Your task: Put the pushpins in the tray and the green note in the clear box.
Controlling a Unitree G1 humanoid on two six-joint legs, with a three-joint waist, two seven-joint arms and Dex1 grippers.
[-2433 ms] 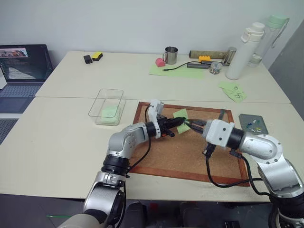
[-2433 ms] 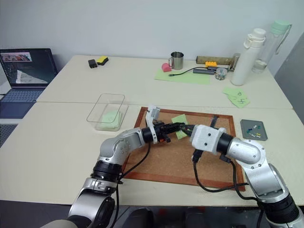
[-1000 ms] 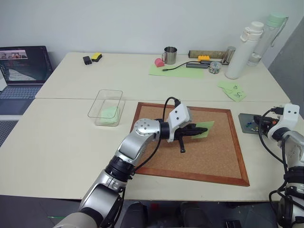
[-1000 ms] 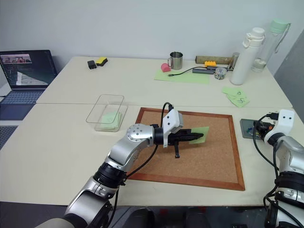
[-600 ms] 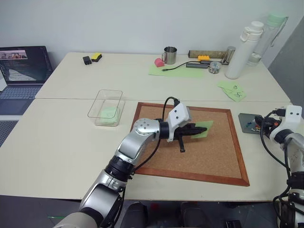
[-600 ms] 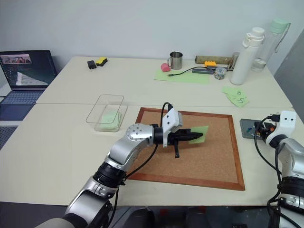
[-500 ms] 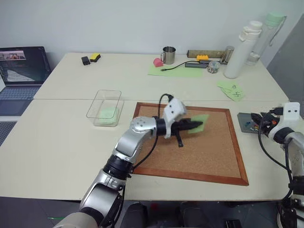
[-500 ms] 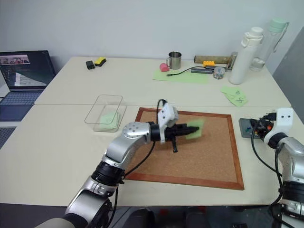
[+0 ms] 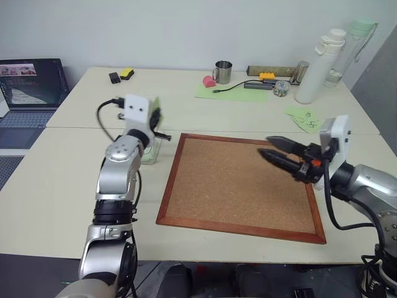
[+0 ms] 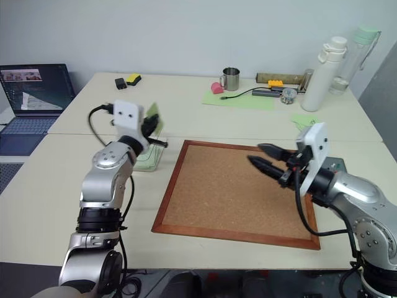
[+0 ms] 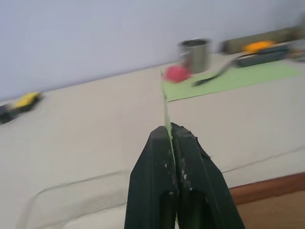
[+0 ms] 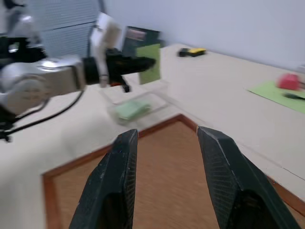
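One green note (image 12: 149, 63) is pinched upright between the clenched fingers of the left gripper (image 11: 168, 131), above the one clear box (image 12: 136, 102), which already holds another green sheet. The right gripper (image 9: 273, 149) hovers over the corkboard (image 9: 239, 186) on the bench (image 9: 62, 180), its two fingers (image 12: 114, 191) spread apart and holding nothing.

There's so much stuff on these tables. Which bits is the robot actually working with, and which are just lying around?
Part of the job:
green note, pinched in the left gripper
clear box
cork board

Just lying about:
laptop
metal mug
white bottle
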